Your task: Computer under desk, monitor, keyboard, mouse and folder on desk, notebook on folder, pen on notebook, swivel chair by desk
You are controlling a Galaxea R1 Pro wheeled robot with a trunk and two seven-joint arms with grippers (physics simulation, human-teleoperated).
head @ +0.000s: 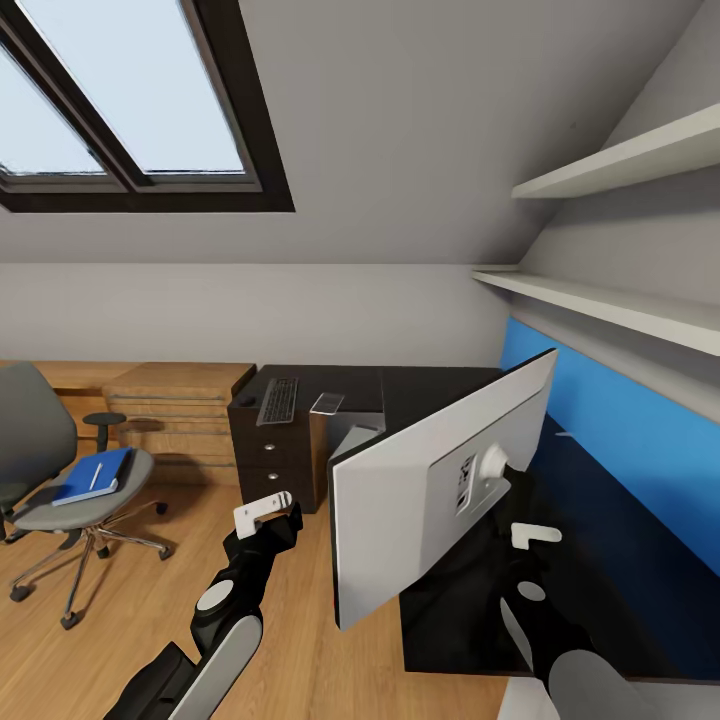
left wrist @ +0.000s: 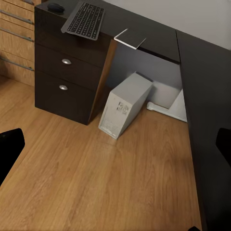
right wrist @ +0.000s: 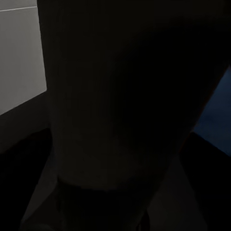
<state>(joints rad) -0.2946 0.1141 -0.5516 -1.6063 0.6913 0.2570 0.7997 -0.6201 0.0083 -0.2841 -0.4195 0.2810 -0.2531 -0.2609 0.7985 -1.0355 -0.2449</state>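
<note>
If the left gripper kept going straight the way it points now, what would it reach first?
Probably the wood floor in front of the computer, judging by the left wrist view. The left gripper hangs in open air, with nothing nearer in line; depth is uncertain.

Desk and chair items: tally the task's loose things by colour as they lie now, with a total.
Black: 2, the keyboard and the mouse on the desk.
Blue: 1, the folder on the swivel chair.
Grey or white: 4, the monitor, the computer, the notebook and the pen.
Total: 7.
</note>
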